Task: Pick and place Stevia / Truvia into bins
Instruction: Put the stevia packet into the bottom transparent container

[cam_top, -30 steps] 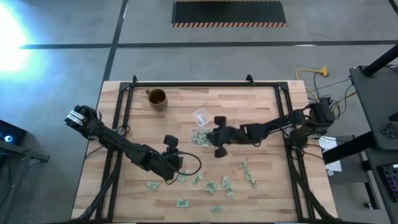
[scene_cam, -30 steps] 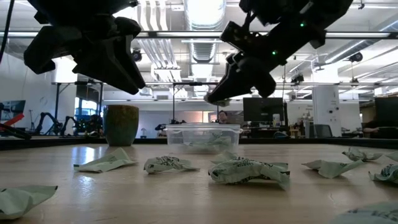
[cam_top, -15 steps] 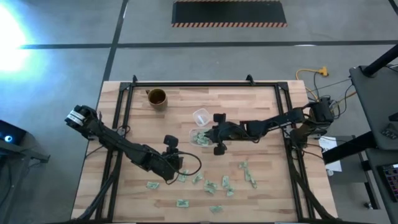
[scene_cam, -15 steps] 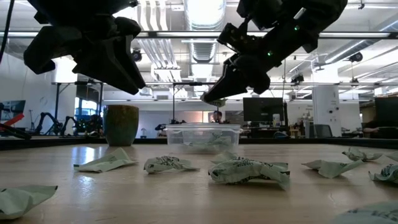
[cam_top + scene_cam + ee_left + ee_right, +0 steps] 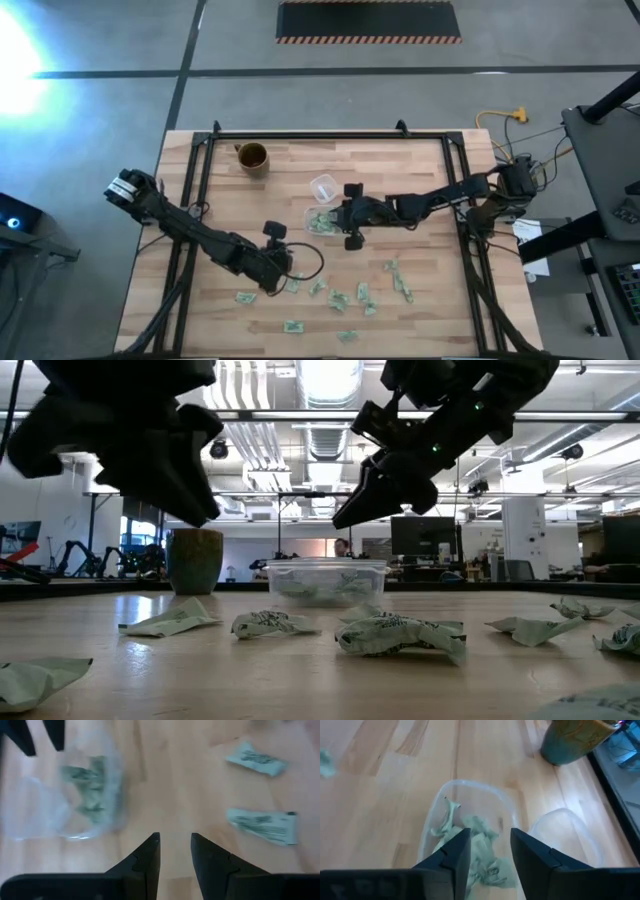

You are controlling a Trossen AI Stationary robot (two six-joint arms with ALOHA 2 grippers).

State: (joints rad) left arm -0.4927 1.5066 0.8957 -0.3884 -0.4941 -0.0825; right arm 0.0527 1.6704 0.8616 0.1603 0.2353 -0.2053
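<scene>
Packets [image 5: 340,298] of pale green and white paper lay scattered across the near half of the bench [image 5: 420,180], most toward the near right, one [image 5: 245,297] toward the near left, and one [image 5: 293,326] close to the near edge. In the low view the nearest of them [image 5: 398,634] lay crumpled on the wood.

Left gripper [image 5: 282,282] hung over the near-middle of the bench, just above the scatter; its fingers [image 5: 150,852] stood a little apart with nothing between them and bare wood beneath, two packets [image 5: 262,824] lying just beside.

Farther in, near the bench's middle, sat the bin [image 5: 319,220], a clear shallow container with several packets [image 5: 475,845] heaped inside. Right gripper [image 5: 338,217] hovered over the bin's right side, its fingers [image 5: 455,850] spread and empty, the heap showing in the gap.

A clear lid lay just beyond the bin. Well beyond, toward the far left corner, stood a brown mug [image 5: 252,156].
</scene>
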